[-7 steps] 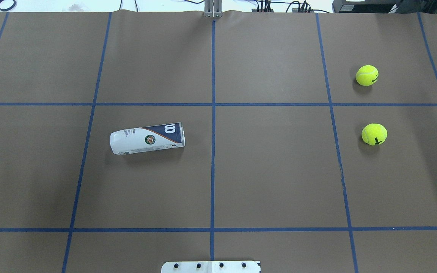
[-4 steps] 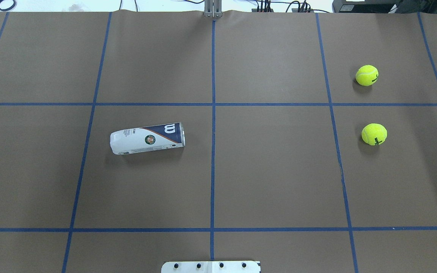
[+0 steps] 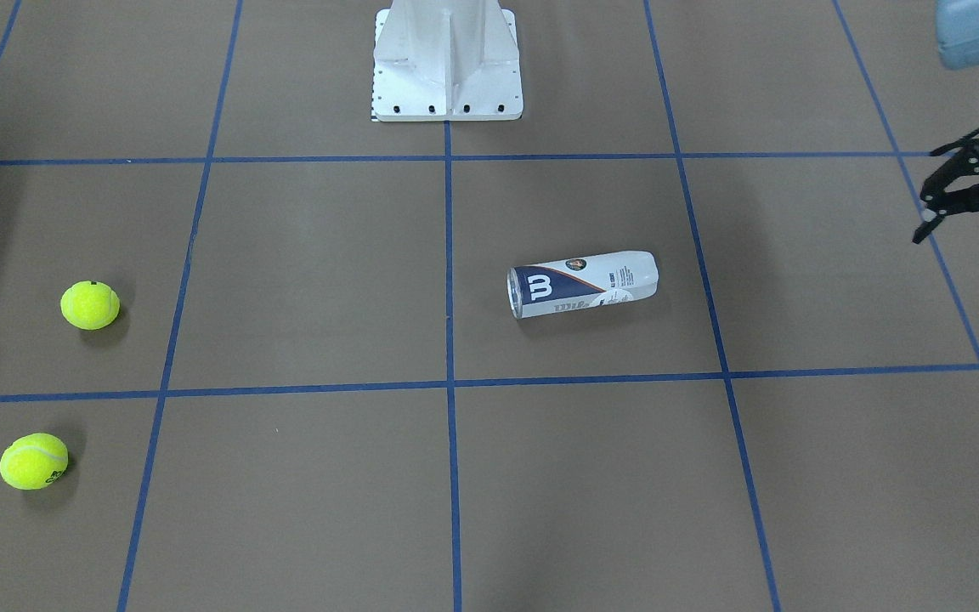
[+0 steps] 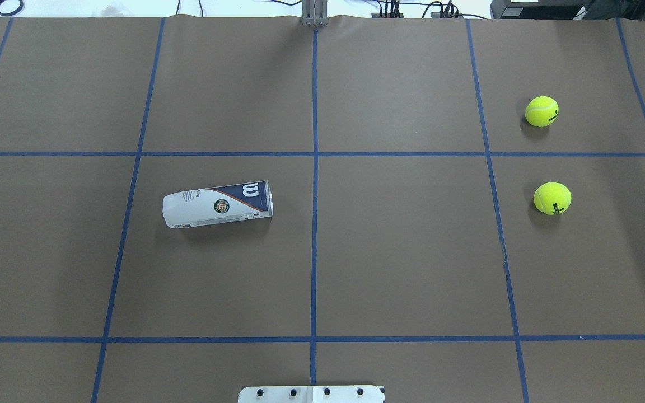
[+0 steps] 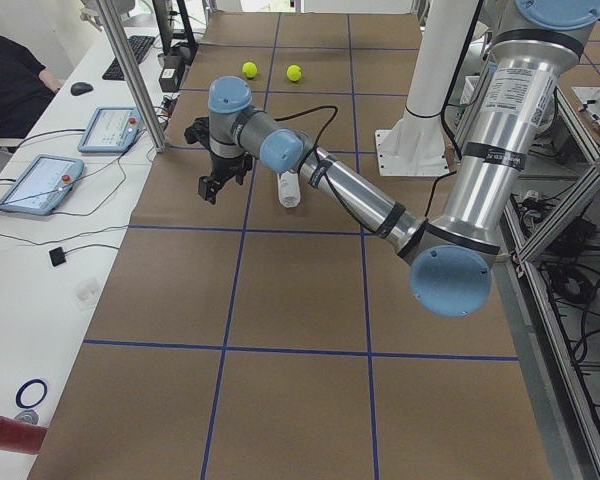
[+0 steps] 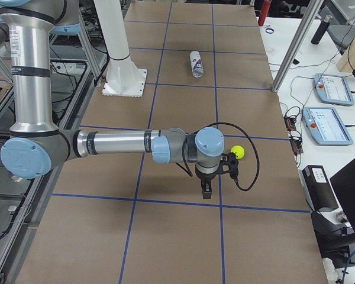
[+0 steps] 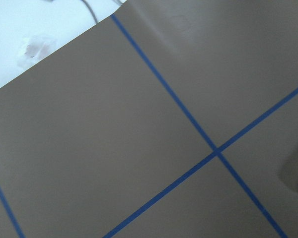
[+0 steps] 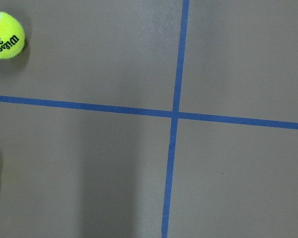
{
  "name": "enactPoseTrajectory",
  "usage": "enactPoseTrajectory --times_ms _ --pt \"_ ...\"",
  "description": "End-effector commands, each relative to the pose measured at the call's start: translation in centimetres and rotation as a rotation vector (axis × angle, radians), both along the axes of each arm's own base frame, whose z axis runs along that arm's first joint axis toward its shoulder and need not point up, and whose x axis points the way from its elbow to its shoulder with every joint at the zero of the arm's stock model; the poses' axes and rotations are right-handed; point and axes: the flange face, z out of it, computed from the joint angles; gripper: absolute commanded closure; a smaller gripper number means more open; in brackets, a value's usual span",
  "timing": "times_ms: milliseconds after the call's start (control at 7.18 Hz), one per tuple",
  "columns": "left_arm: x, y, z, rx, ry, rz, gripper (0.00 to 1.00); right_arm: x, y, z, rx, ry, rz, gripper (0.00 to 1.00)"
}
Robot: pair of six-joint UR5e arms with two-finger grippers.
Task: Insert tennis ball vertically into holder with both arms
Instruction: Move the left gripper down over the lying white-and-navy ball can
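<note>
Holder (image 4: pixel 217 204) on its side, left jaws half out of frame

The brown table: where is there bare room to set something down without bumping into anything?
The widest bare stretch is the middle squares, between the lying holder on one side and the far tennis ball and near tennis ball on the other. Tighter spots: the right end by those balls, where the right gripper hangs, and the left end, where the left gripper hovers.

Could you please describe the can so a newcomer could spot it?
Start at the white pedestal on the table. The can lies on its side in the taped square ahead, toward the robot's left. Unlike the two yellow balls, it is a white-and-navy tube.
</note>
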Motion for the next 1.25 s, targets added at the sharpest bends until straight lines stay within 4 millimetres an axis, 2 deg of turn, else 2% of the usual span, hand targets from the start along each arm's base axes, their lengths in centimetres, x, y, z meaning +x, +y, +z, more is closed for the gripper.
enactPoseTrajectory --times_ms 0,139,418,557,697,975,1115 --pt "11.5 1.8 -8.0 0.119 0.049 0.189 0.01 0.0 0.0 0.1 0.004 -0.001 -0.006 0.00" --pt "17.8 4.2 -10.2 0.146 0.071 0.300 0.01 0.0 0.1 0.0 0.009 -0.001 -0.009 0.00" --pt "24.2 6.4 -14.1 0.239 0.013 0.324 0.01 -0.1 0.1 0.4 0.000 -0.012 -0.010 0.00" --pt "28.4 7.1 -14.7 0.253 -0.025 0.352 0.01 -0.1 0.1 0.4 0.000 -0.013 -0.010 0.01" --pt "31.7 6.3 -16.3 0.272 -0.048 0.367 0.01 -0.1 0.1 0.5 -0.003 -0.013 -0.010 0.00" --pt "35.8 5.9 -16.9 0.323 -0.081 0.444 0.01 -0.2 0.0 0.7 -0.009 -0.013 -0.012 0.00" --pt "37.9 6.2 -15.7 0.320 -0.112 0.457 0.01 -0.2 0.0 0.7 -0.009 -0.013 -0.012 0.00"
